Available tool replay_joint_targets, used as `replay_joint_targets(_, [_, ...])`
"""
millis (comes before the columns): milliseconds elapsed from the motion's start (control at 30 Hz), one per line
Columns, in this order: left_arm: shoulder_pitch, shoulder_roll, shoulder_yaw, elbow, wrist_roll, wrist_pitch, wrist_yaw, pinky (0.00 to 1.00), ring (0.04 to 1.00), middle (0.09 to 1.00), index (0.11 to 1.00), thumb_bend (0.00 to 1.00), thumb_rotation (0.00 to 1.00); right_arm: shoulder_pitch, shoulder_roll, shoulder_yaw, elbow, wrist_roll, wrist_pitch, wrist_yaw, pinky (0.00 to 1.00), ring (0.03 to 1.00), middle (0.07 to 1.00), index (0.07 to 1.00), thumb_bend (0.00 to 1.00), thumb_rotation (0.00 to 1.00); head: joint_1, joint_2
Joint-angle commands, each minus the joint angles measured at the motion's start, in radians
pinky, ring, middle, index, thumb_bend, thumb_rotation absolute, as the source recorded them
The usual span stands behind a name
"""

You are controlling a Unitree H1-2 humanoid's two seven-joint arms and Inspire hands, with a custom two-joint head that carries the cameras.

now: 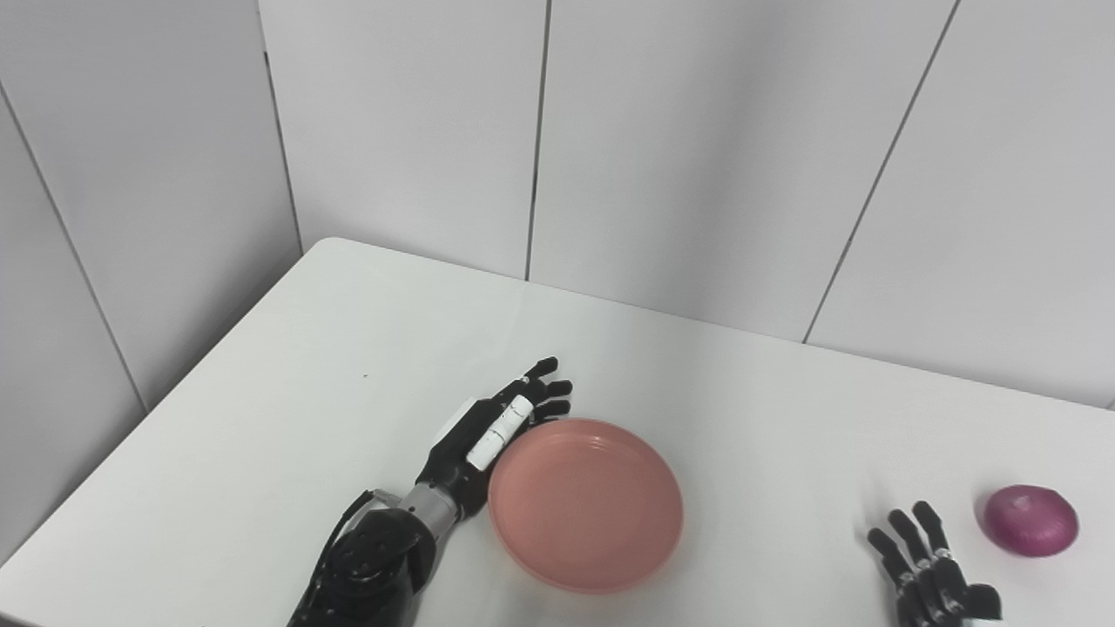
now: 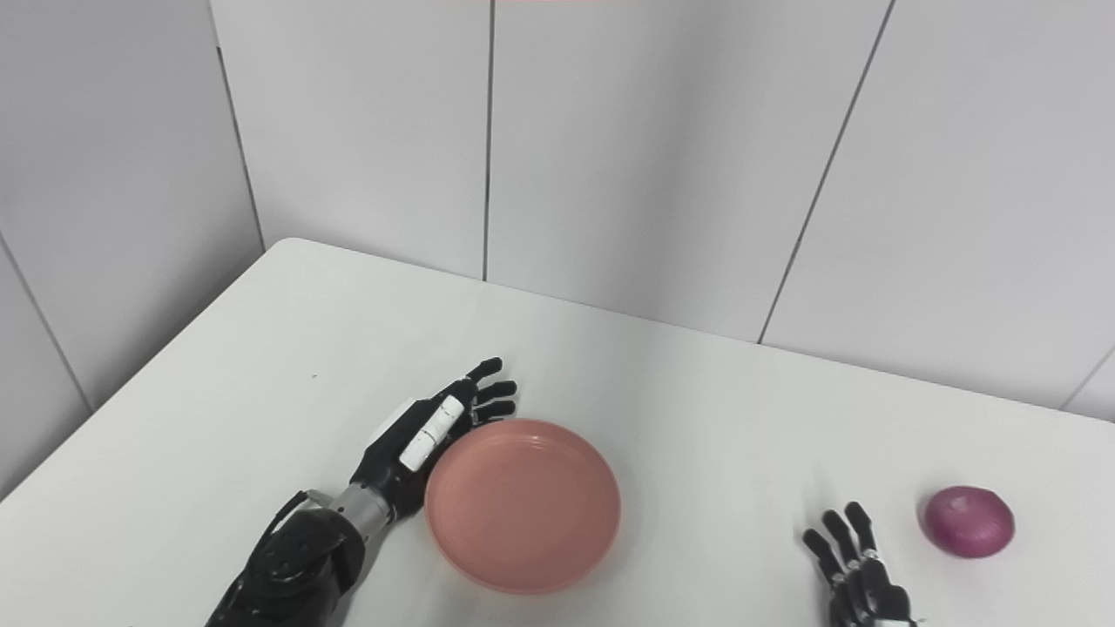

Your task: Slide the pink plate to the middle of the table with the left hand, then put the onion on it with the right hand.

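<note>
The round pink plate (image 1: 585,505), seemingly plastic, is showing a smooth, satin surface with soft sheen along its rim at lower centre of the frame. The white counter (image 1: 348,348) under it is looking smooth and matt, giving only faint blurred shadows. The black left hand (image 1: 488,435) is appearing as hard matt plastic with white glossy inserts on its back and side and a grey metallic wrist ring. The black right hand (image 1: 928,570), lower right, is looking equally matt. The round purple onion (image 1: 1030,520) is wearing papery, faintly shiny skin. The grey wall panels (image 1: 697,157) are looking flat and matt.
</note>
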Motion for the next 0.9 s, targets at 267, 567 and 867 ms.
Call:
replay_joint_targets(267, [0.015,0.019,-0.006,-0.068,-0.021,0.095,-0.021,0.90,0.895,0.909,0.940,0.87,0.83,0.004,0.083,0.055,0.037,-0.076,0.005,-0.050,0.99,0.868,0.935,0.961,0.86,1.00,-0.152,0.030])
replay_joint_targets(567, [0.012,0.046,-0.014,-0.097,-0.024,0.143,-0.020,0.88,0.891,0.911,0.938,0.88,0.85,-0.011,0.115,0.071,0.056,-0.119,0.011,-0.083,0.98,0.857,0.913,0.947,0.91,1.00,-0.202,0.038])
replay_joint_targets(867, [0.021,-0.002,-0.036,-0.084,-0.015,0.139,0.003,0.90,0.909,0.925,0.950,0.85,0.84,-0.015,0.121,0.074,0.061,-0.127,0.015,-0.082,0.98,0.857,0.906,0.941,0.95,0.98,-0.205,0.037])
